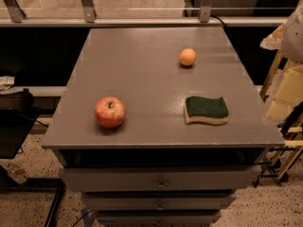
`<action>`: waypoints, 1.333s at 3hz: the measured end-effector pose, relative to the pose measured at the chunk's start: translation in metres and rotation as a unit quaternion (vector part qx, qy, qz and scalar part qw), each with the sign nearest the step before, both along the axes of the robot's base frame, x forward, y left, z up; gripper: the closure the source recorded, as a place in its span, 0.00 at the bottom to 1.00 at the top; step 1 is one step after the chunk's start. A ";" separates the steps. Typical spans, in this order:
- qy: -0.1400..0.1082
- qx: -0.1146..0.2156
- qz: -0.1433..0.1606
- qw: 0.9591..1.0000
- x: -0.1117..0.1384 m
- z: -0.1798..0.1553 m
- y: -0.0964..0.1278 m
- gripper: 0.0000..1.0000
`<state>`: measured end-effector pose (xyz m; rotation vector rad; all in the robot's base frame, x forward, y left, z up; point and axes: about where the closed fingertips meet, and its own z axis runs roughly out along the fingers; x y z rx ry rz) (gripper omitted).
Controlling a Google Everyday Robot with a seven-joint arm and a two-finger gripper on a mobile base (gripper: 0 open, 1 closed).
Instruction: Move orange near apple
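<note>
Grey counter (142,74) is sitting in a dim room, with speckled floor (265,207) showing below it and a pale ledge (142,21) with metal posts running along behind its far edge. Drawers (161,179) with small knobs are stacking under the counter's front lip. Landmark for all positions: the sponge (206,110), green on top and yellow beneath, lying flat on the front right part of the counter.

Left of the sponge, well apart: the apple (110,112) is resting upright with its stem dimple facing up, red with yellowish patches. It is sitting about level with the sponge, near the counter's front edge, touching nothing else.

Behind the sponge and a shade to its left: the orange (187,57) is sitting alone, small, round and plain-skinned, smaller than the apple. It is standing well apart from the sponge and farther still from the apple, which is lying diagonally across the counter from it. Only counter top is showing between the two fruits.

Right of the sponge, off the counter: a light wooden frame (272,77) is standing beside the counter's edge, with pale, blurred shapes around it that I cannot identify.

Tool: not clearly made out in this view, so I cannot tell whether it is wide, narrow or holding anything. Nothing is touching the orange.
</note>
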<state>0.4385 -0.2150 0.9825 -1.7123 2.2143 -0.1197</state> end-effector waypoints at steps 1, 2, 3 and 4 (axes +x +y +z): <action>0.000 0.000 0.000 1.000 0.000 0.000 0.000 0.00; -0.009 0.019 -0.016 1.000 0.031 -0.004 -0.006 0.00; -0.025 0.080 -0.059 0.995 0.094 -0.021 -0.018 0.00; -0.025 0.080 -0.059 0.995 0.094 -0.021 -0.018 0.00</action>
